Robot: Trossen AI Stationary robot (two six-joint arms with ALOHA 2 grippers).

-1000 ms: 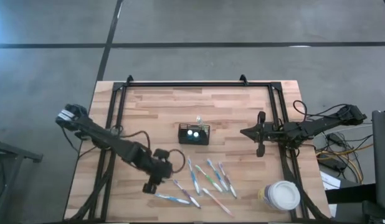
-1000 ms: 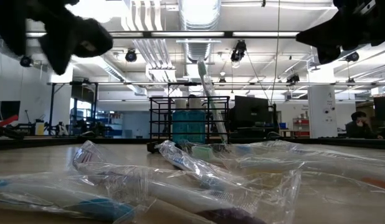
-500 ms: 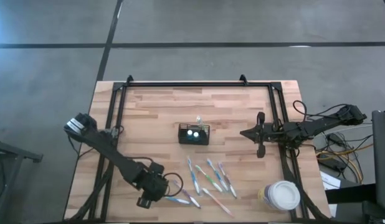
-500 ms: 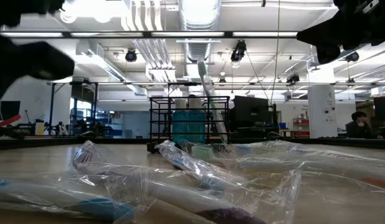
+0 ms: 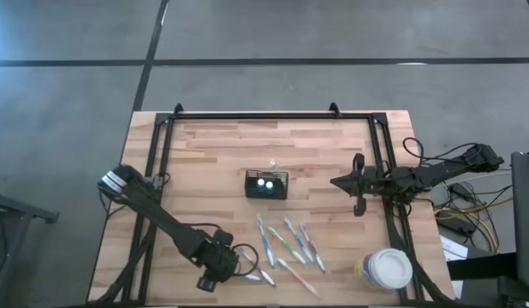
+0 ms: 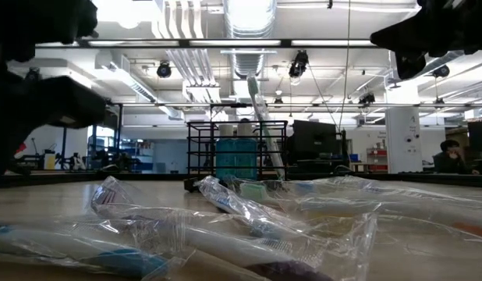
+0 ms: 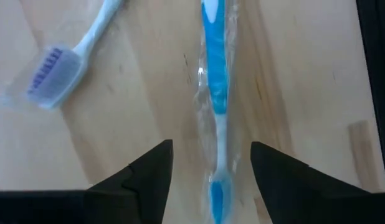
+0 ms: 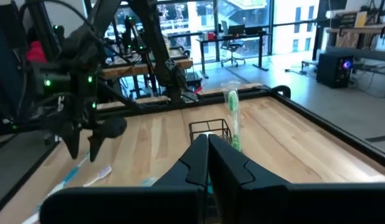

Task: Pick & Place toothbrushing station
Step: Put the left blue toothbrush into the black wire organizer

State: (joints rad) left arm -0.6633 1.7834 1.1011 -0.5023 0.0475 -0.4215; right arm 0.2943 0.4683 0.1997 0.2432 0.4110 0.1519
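The left claw (image 5: 220, 272) hangs low over the near-left part of the wooden bench (image 5: 205, 162), fingers apart on either side of a blue toothbrush in clear plastic wrap (image 7: 215, 112), not touching it. Just beside it lies a white toothbrush with purple bristles (image 7: 61, 65), and more wrapped toothbrushes (image 5: 290, 244) are scattered to its right. The small black wire-mesh caddy (image 5: 266, 184) stands mid-bench, holding 1 upright wrapped toothbrush (image 8: 232, 118). The right claw (image 5: 359, 182) waits at the right, fingers together. A round white-lidded tub (image 5: 387, 269) sits at the near-right corner.
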